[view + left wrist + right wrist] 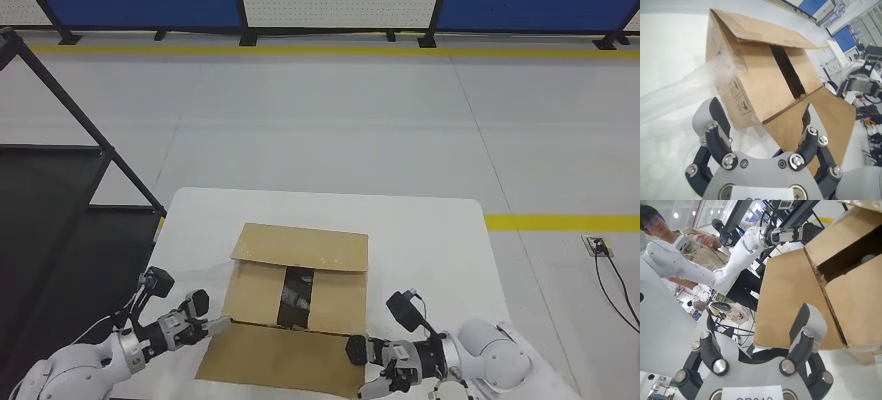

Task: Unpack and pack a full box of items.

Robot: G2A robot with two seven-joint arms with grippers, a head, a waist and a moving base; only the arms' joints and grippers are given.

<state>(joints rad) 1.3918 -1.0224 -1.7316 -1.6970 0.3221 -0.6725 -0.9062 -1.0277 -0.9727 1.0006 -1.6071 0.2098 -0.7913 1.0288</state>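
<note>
A brown cardboard box (pixel 262 292) stands mid-table. Its far flap (pixel 300 247) is raised and its near flap (pixel 280 358) lies flat toward me. The two inner flaps are folded in, with a dark gap (pixel 296 296) between them showing items inside. My left gripper (pixel 762 117) is open at the box's near left corner (pixel 745 111), one finger (pixel 719 113) beside the box wall, the other (pixel 807 118) over the near flap (pixel 810 123). My right gripper (pixel 755 323) is open at the near flap's right corner (pixel 791 298), a finger (pixel 802 317) above the cardboard. A pale round item (pixel 867 257) shows inside.
The white table (pixel 430 250) has free room to the right of and behind the box. A black metal frame (pixel 70 120) stands off the table's left side. Clear film (pixel 727 66) clings to the box's left wall.
</note>
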